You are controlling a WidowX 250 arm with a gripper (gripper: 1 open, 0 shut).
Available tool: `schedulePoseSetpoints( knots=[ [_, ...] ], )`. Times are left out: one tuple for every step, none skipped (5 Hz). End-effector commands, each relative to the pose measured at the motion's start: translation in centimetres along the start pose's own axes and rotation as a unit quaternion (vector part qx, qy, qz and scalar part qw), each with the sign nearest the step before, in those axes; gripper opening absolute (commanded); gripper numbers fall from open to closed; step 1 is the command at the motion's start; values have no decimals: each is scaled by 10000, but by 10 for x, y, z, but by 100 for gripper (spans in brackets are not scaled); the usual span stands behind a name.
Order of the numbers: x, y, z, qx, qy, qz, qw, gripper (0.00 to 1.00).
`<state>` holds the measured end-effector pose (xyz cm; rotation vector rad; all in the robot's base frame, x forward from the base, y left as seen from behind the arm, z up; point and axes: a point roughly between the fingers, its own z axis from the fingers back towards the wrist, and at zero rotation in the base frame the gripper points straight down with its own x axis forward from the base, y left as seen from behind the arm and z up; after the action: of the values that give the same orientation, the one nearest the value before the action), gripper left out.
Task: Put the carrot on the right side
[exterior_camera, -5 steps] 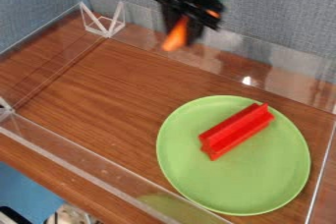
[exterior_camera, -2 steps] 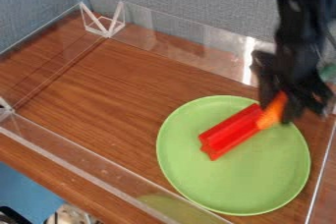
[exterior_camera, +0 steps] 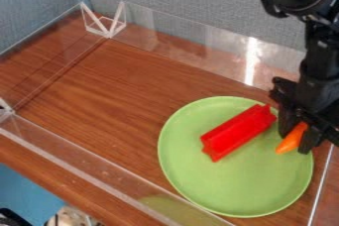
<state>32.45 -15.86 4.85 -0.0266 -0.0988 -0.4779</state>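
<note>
Carrot, small, orange and tapered [exterior_camera: 292,138], is in the grip of the black metal end effector [exterior_camera: 302,121] in the camera view, its narrow tip pointing down and toward the left of the picture. It is over the right-hand part of the round, light-green plate [exterior_camera: 239,185] (whether the tip touches the plate, I cannot tell). The long, red rectangular block [exterior_camera: 239,132] lies slantwise on the plate, just beside the carrot. Beneath the plate is the brown wooden worktop [exterior_camera: 113,86], with a small, white wire-like frame [exterior_camera: 102,21] at its far corner.
</note>
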Motion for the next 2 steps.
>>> schedulePoseSetpoints(
  knots=[
    [14,14,29,76,-233,-111,9996,0],
    [11,29,27,119,-196,-55,9997,0]
  ],
)
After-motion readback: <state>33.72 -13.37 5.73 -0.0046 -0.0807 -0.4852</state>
